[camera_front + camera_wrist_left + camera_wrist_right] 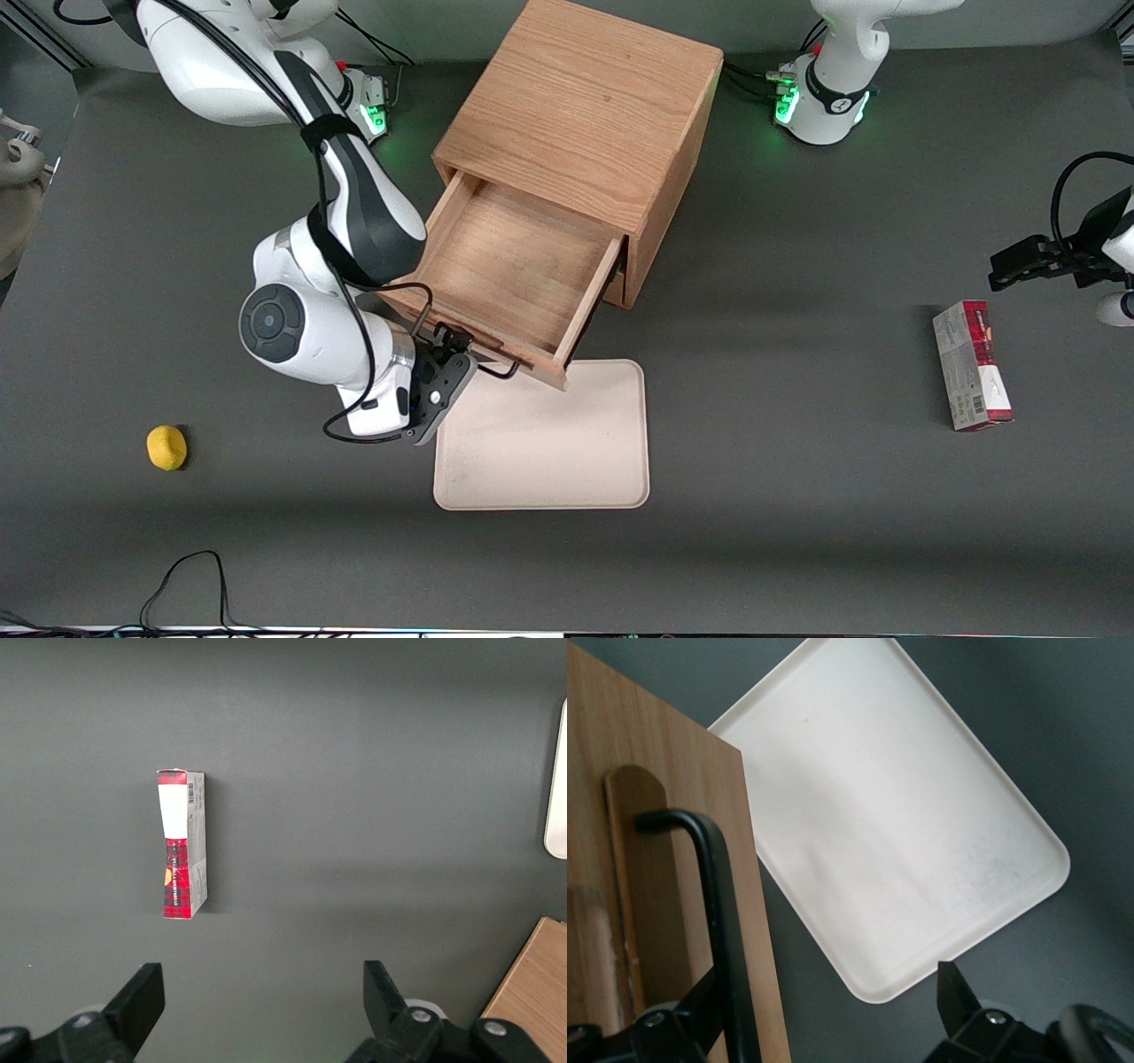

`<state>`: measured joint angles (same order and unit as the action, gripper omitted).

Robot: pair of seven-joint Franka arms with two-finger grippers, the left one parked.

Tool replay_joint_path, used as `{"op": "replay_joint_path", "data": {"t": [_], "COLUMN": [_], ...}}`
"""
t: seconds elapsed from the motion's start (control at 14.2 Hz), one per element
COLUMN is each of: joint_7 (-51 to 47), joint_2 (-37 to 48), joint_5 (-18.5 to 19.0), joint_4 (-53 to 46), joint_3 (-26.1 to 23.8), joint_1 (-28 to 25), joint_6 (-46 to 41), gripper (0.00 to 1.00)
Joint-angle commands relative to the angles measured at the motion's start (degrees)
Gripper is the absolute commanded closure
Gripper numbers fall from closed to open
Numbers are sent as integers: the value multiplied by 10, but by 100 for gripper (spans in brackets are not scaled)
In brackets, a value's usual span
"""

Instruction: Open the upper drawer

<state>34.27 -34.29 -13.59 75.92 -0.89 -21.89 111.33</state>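
Observation:
The upper drawer [514, 257] of the wooden cabinet [585, 115] stands pulled far out, and its plain wooden inside is bare. Its black bar handle [509, 372] runs along the drawer front, which faces the front camera. My gripper [450, 347] is at the working-arm end of that handle, just in front of the drawer front. In the right wrist view the gripper [824, 992] is open with its fingers wide apart. The handle bar [722, 904] passes just inside one finger [700, 997], against the drawer front [664, 815]. The other finger [952, 988] is over bare table.
A cream tray [545, 434] lies on the table right in front of the drawer, its edge under the drawer front; it also shows in the right wrist view [895, 815]. A yellow round object [166, 447] lies toward the working arm's end. A red-and-white box [972, 363] lies toward the parked arm's end.

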Motion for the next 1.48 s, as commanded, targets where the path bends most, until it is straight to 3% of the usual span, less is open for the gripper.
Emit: {"op": "replay_joint_path", "data": {"t": [0.0,0.7,1.2,1.41], "joint_7": [16,11,7,3], "joint_2": [-21,-46,-19,9], "joint_5": [11,10,12,44], "joint_4": [-45,-126,-170,-160], "joint_3": [-2,-2,2,7], "joint_1": [13,25,64,78], "joint_6": [-19,-51,-167,-180], "gripper": [0,0,0,0]}}
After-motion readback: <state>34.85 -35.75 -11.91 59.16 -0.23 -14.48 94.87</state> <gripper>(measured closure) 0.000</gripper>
